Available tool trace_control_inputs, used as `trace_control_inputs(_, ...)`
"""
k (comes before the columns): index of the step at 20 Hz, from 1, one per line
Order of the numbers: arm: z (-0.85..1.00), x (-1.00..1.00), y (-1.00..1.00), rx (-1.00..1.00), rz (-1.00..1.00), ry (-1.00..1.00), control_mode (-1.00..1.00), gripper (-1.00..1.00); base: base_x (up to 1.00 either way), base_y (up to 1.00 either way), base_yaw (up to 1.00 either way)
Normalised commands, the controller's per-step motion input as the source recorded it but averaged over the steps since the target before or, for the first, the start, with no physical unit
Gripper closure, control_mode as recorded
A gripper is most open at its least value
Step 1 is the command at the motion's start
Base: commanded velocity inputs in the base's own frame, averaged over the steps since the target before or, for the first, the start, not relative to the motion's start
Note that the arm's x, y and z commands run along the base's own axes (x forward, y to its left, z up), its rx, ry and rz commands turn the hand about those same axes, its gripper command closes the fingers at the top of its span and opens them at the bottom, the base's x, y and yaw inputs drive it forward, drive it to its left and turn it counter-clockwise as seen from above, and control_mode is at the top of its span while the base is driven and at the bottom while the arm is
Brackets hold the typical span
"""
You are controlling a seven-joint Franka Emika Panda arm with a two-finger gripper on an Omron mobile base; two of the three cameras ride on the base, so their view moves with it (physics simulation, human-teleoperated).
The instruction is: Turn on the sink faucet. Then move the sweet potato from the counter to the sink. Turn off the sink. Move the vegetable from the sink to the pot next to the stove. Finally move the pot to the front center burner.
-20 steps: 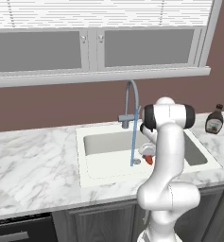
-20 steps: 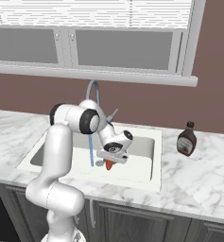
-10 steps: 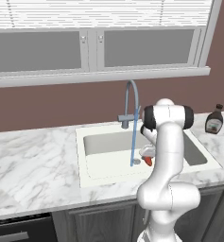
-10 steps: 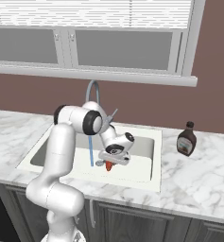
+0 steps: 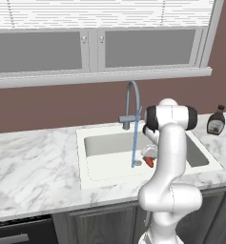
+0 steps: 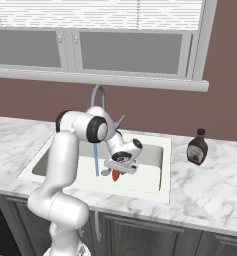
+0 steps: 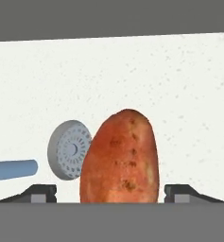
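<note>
Left base view: the white marble tabletop [image 5: 33,167] carries a white rectangular sink basin [image 5: 105,157]. At the basin's 12 o'clock rim rises the tall thin grey metal gooseneck sink faucet [image 5: 132,102], and a thin blue stream of water [image 5: 134,143] falls from its spout to the basin floor. Just at the stream's 3 o'clock, low in the basin, the tool [image 5: 149,155] points downward with the small orange-red oblong sweet potato [image 5: 149,162] at its tips.

Right base view: the same tuber lies directly below the tool, on the basin floor. A dark brown bottle with a dark cap [image 6: 197,148] stands on the tabletop at the sink's 3 o'clock, well apart.

Hand view: the sweet potato lies on its side between the two dark finger tips [image 7: 182,194], with clear gaps on both sides; the jaws are wide open and grip nothing. A round grey perforated drain [image 7: 69,149] lies just at the tuber's 9 o'clock.

Likely risk: the loose tuber may roll toward the drain, or be knocked by a finger tip if the tool lifts off-centre, complicating later retrieval.
</note>
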Motion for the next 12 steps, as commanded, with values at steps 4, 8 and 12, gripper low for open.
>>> trace_control_inputs(4,0.46,-0.32,0.07,0.00,0.00,-0.04,-1.00,-1.00,0.00,0.00,0.00)
trace_control_inputs(8,0.55,-0.32,0.10,-0.01,0.00,-0.06,-1.00,-1.00,0.00,0.00,0.00)
trace_control_inputs(12,0.42,-0.20,0.05,-0.01,0.00,-0.08,-1.00,-1.00,0.00,0.00,0.00)
